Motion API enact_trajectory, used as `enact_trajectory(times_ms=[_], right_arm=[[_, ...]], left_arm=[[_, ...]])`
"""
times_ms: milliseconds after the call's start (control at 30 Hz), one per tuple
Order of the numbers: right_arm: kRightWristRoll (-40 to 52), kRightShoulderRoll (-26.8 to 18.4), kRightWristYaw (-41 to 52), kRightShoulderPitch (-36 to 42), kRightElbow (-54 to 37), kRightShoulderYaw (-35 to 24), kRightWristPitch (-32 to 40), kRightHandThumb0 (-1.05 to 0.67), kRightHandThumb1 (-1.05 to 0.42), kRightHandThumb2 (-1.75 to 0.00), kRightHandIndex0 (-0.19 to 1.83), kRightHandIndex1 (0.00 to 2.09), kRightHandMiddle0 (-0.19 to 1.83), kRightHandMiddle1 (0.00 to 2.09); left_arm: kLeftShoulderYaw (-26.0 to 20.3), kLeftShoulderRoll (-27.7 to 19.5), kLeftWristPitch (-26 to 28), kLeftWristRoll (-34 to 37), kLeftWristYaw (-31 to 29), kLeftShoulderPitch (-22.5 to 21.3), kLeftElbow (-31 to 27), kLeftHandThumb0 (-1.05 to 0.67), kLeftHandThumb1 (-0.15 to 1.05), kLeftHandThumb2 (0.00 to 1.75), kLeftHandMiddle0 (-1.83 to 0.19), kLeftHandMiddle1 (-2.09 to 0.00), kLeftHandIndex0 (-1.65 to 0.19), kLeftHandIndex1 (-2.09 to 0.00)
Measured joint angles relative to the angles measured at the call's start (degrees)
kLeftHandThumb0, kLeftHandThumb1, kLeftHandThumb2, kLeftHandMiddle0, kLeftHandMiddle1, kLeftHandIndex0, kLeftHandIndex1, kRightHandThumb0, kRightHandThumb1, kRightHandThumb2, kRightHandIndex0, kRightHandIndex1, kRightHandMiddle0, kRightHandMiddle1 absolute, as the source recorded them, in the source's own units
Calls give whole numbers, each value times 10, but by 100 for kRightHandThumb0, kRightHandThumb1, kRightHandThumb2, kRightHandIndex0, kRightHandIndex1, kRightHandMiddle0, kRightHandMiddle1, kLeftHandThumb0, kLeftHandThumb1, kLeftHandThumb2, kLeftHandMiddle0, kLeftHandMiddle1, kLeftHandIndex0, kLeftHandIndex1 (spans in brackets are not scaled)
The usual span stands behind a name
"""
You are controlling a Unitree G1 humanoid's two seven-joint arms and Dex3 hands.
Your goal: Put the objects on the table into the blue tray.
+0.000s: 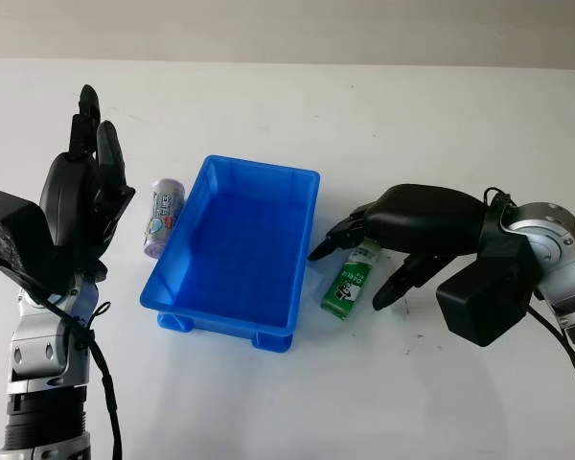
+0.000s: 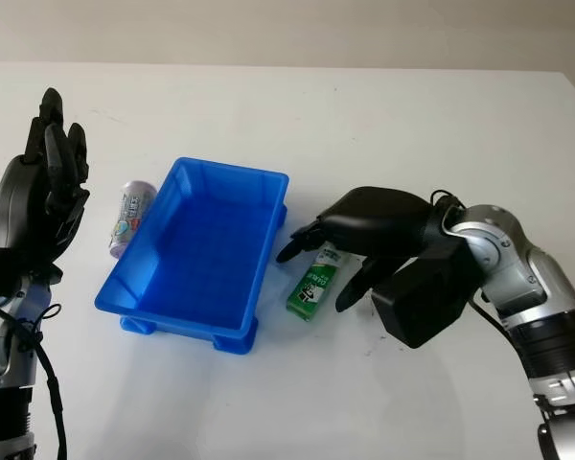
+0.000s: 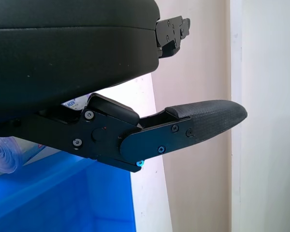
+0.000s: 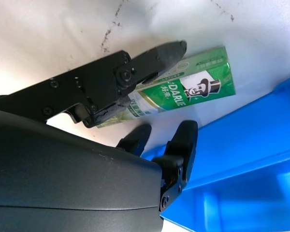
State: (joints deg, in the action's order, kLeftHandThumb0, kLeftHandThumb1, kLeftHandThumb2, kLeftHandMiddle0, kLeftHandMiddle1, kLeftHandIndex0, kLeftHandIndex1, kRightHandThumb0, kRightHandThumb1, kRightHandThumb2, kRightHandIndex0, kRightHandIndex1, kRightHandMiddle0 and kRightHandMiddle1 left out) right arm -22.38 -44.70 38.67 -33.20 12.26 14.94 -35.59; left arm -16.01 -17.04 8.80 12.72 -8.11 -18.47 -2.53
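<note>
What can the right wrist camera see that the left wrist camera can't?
Right wrist view: the green cardboard toothpaste box lying beside the blue plastic tray, with the black right hand open just over it. Left wrist view: the pale purple plastic roll and the black left hand, open and raised. Both: the tray and the white table.

The white table [image 1: 383,105] carries a blue tray [image 1: 235,251] near its middle. A small pale-purple labelled bottle [image 1: 163,217] lies on its side just beside the tray at nine o'clock, and a green toothpaste box [image 1: 349,284] lies flat close to the tray at three o'clock.
</note>
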Motion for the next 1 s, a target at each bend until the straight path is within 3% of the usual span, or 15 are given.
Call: enact_trajectory(times_ms=[100,167,300,400,533,667,767,833,967,1000], right_arm=[[-16,0,-32,4,13,0,-34,-31,-97,-6,-2,200,0,190],[-48,0,-72,7,30,1,-71,-29,-97,-6,1,207,3,197],[-100,0,-160,6,82,3,-146,-27,-95,-5,21,189,14,183],[-158,1,-245,-3,124,4,-193,-28,-95,-5,38,206,25,182],[-263,-1,-372,-24,165,17,-218,-31,-94,-5,67,209,31,168],[-351,-10,-466,-49,191,47,-215,-32,-95,-6,70,209,35,168],[-387,-15,-520,-63,215,69,-208,-30,-96,-6,69,209,33,180],[-390,-15,-533,-71,235,78,-204,-29,-96,-5,63,209,29,191],[-358,-15,-521,-85,279,82,-193,-33,-90,-5,55,209,29,169],[-344,-15,-515,-88,288,81,-191,-34,-88,-5,55,209,27,183]], left_arm=[[0,0,0,0,0,0,0,-86,105,70,19,0,19,0],[0,0,0,0,0,0,0,-86,105,70,19,0,19,0],[0,0,1,0,0,0,-1,-86,105,70,19,0,19,0],[0,0,1,0,0,0,-1,-86,105,70,19,0,19,0],[-1,0,1,0,0,0,-1,-86,105,70,19,0,19,0],[-1,-1,1,0,-2,0,-1,-86,105,69,19,0,19,0],[-2,-5,1,0,-4,0,-1,-86,105,70,19,0,19,0],[-2,-6,2,0,-5,0,-1,-86,105,70,19,0,19,0],[-2,-7,2,0,-6,0,-1,-86,105,69,19,0,19,0],[-2,-7,2,0,-6,0,-1,-86,105,69,19,0,19,0]])
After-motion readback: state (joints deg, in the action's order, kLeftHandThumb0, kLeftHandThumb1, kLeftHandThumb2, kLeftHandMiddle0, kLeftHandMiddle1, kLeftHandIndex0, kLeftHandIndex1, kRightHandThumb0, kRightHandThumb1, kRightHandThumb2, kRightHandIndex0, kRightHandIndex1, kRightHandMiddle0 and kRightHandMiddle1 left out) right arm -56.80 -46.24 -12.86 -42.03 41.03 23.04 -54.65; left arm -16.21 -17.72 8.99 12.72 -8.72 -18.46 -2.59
